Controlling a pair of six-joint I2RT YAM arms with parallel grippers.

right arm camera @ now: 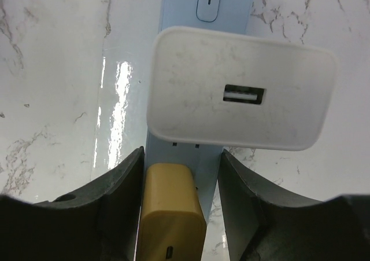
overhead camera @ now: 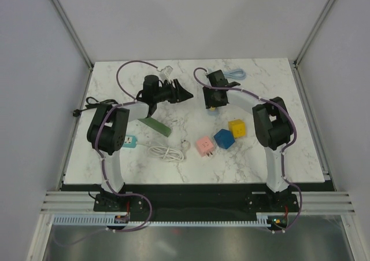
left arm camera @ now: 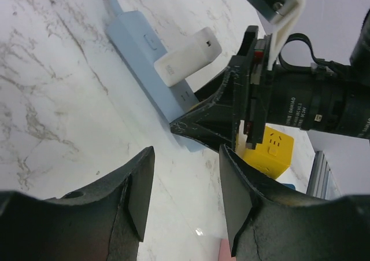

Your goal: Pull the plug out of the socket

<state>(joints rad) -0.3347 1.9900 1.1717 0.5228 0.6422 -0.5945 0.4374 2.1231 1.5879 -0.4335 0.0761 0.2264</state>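
A light blue power strip (right arm camera: pixel 231 0) lies on the marble table, with a white USB charger (right arm camera: pixel 243 96) and a yellow plug (right arm camera: pixel 170 214) plugged into it. My right gripper (right arm camera: pixel 180 157) is closed on the sides of the strip, around the yellow plug. Its left finger is close to the plug and its right finger stands apart from it. In the top view the right gripper (overhead camera: pixel 213 103) covers most of the strip at the back middle. My left gripper (overhead camera: pixel 186 93) is open and empty, just left of it. The left wrist view shows the strip (left arm camera: pixel 144 58), the charger (left arm camera: pixel 188 55) and the left gripper (left arm camera: pixel 186 174).
Yellow (overhead camera: pixel 237 128), blue (overhead camera: pixel 224 138) and pink (overhead camera: pixel 205 145) cube sockets sit at the middle right. A white coiled cable (overhead camera: pixel 165 152), a green strip (overhead camera: pixel 155 125) and a teal socket (overhead camera: pixel 130 140) lie on the left. The strip's blue cord (overhead camera: pixel 234 74) loops at the back.
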